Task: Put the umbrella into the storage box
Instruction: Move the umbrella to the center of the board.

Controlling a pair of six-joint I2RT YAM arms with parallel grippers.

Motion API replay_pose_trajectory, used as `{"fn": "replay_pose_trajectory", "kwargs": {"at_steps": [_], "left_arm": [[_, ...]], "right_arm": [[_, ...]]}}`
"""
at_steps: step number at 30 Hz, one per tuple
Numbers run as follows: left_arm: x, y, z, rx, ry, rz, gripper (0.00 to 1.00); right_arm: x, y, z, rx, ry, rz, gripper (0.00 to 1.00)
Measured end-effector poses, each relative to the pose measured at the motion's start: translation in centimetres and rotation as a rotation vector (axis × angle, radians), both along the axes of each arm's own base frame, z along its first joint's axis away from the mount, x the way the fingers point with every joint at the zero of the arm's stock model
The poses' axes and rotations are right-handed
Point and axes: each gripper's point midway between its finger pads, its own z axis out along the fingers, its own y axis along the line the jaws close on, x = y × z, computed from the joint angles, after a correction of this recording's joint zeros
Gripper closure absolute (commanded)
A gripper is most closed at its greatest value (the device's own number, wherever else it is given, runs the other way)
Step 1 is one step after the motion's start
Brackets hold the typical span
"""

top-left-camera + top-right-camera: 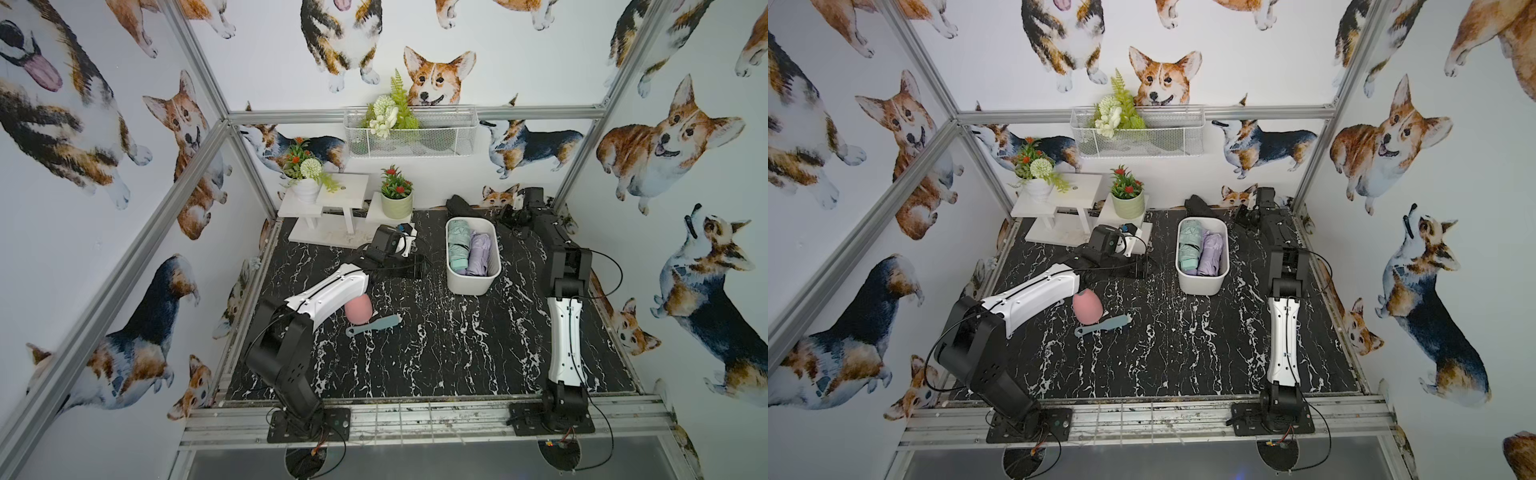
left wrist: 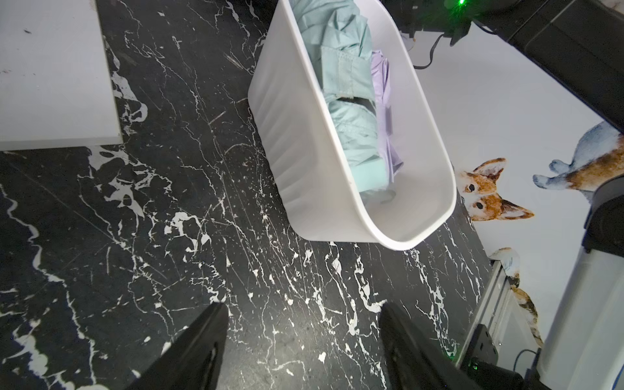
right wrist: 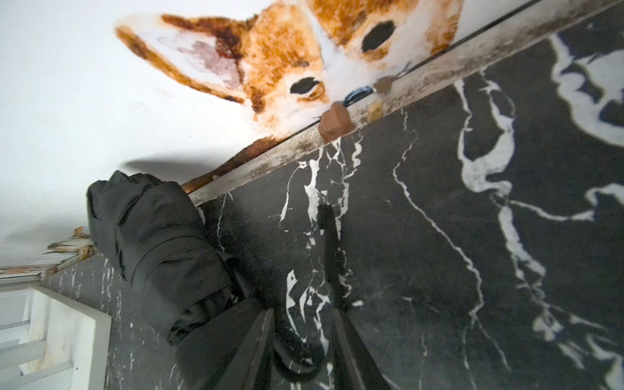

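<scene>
Although a pink egg-shaped thing (image 1: 358,309) and a teal brush (image 1: 374,325) lie nearest the front, back by the left arm's elbow and well behind its pincer, neither belongs to the job. The left pincer (image 2: 302,305) hangs over bare marbled floor, its jaws wide apart with nothing between them. The storage box (image 1: 469,284) stands ahead of it and off toward the right arm, between the two pincers. A mint umbrella (image 1: 458,245) and a lilac umbrella (image 1: 480,251) lie lengthwise in the box, side by side.

Past the box's far end, the black umbrella (image 3: 152,229) rests on the floor against the foot of the back wall, outside the box. The right pincer (image 3: 296,259) sits at its near end, far closer than the left one. Its jaws stand a little apart, with floor showing between them. Only a slack black strap loop (image 3: 293,361) lies near their roots, and I judge it is not clamped.

The umbrella's body lies just beside one jaw, not between the two. Its long axis runs on from the pincer roughly the way the fingers point, slanting to the wall. Any grasp therefore seems to turn on a sideways shift that would straddle the umbrella's width.

No brand, label or writing can be read anywhere.
</scene>
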Motion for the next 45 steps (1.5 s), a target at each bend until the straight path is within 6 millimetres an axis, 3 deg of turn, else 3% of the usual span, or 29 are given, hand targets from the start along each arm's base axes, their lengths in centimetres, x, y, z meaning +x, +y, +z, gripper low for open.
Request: {"fn": "replay_pose_trajectory", "kwargs": {"at_steps": [7, 19, 24, 28, 33, 39, 45], "left_arm": [[0.1, -0.1, -0.3, 0.0, 0.005, -0.002, 0.24], [0.1, 0.3, -1.5, 0.001, 0.021, 0.004, 0.24], [0.4, 0.3, -1.4, -0.013, 0.013, 0.008, 0.24], [0.3, 0.4, -1.5, -0.019, 0.02, 0.011, 0.24], [0.1, 0.8, -1.6, -0.022, 0.017, 0.016, 0.24], [-0.9, 1.5, -0.8, -0.045, 0.003, 0.025, 0.24], [-2.2, 2.3, 0.0, -0.069, -0.006, 0.039, 0.24]], "right_arm": [[0.0, -0.6, -1.9, -0.008, 0.048, -0.046, 0.69], [-0.4, 0.2, -2.4, -0.062, 0.066, -0.02, 0.75], [-0.6, 0.4, -2.6, -0.112, 0.07, -0.013, 0.85], [-0.8, 0.5, -2.7, -0.156, 0.078, -0.013, 1.0], [-1.2, 0.5, -2.6, -0.172, 0.097, -0.02, 1.0], [-3.3, 0.4, -1.8, -0.168, 0.152, -0.023, 1.0], [-9.4, -1.3, -1.6, -0.156, 0.228, -0.059, 1.0]]}}
